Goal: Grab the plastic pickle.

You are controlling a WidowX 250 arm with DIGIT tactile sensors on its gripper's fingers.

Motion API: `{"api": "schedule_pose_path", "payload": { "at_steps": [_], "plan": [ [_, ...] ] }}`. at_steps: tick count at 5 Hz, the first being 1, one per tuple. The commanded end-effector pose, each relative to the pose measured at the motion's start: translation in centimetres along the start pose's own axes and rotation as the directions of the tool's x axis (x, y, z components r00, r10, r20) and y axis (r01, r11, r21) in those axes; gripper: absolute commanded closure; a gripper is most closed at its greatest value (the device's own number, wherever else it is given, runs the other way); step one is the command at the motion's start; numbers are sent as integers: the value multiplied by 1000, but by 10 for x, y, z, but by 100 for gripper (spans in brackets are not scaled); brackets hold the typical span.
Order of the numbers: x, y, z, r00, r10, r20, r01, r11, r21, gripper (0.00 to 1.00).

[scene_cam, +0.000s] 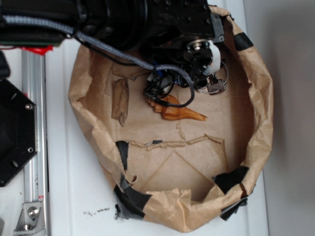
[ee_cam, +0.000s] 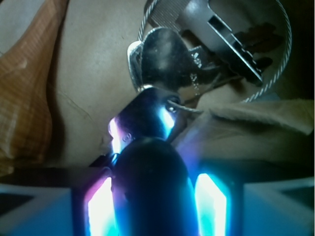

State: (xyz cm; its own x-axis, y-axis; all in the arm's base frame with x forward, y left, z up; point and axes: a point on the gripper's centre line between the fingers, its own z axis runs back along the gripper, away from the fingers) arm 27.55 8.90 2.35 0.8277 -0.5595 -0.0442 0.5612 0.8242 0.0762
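In the wrist view we see the plastic pickle [ee_cam: 155, 189] as a dark, rounded oblong rising from the bottom centre of the frame, flanked on either side by the glowing blue-white pads [ee_cam: 212, 204] of the gripper [ee_cam: 156, 206]. Its long axis runs up and away from the camera, roughly in line with the fingers, so the rounded far end points toward the keys [ee_cam: 206, 49] in the upper right of the frame. The pads stand close against both flanks of the pickle, and we judge the jaws to be pinching it, or at least closed to its width; we cannot see a gap, though the glare blurs the contact line. Just beyond the pickle's tip lies a shiny metal tag [ee_cam: 147, 118] of the key bunch, touching or nearly touching it, which we judge the main risk: the keys could drag along on any lift. In the exterior view the arm covers the top of the frame, reaching into the paper bag [scene_cam: 256, 123], and the pickle itself is hidden beneath the gripper [scene_cam: 199, 66]. The seashell [scene_cam: 178, 112] lies just below it toward the frame's centre, apart from the jaws. So the pickle is already between the jaws, not off to one side, and we judge that the coming move is a straight lift.
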Motion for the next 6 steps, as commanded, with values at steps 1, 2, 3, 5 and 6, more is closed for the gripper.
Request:
{"api": "schedule_pose_path", "payload": {
  "at_steps": [1, 2, 3, 5, 6],
  "plan": [
    [5, -2, 20, 999, -3, 39, 0, 998, 60, 100],
    [4, -4, 43, 996, 21, 82, -30, 994, 105, 100],
    [3, -19, 88, 975, 143, 167, -159, 983, 89, 100],
    [9, -58, 147, 839, 509, 191, -508, 859, -58, 100],
    [8, -53, 153, 793, 588, 159, -573, 809, -131, 100]
  ]
}}
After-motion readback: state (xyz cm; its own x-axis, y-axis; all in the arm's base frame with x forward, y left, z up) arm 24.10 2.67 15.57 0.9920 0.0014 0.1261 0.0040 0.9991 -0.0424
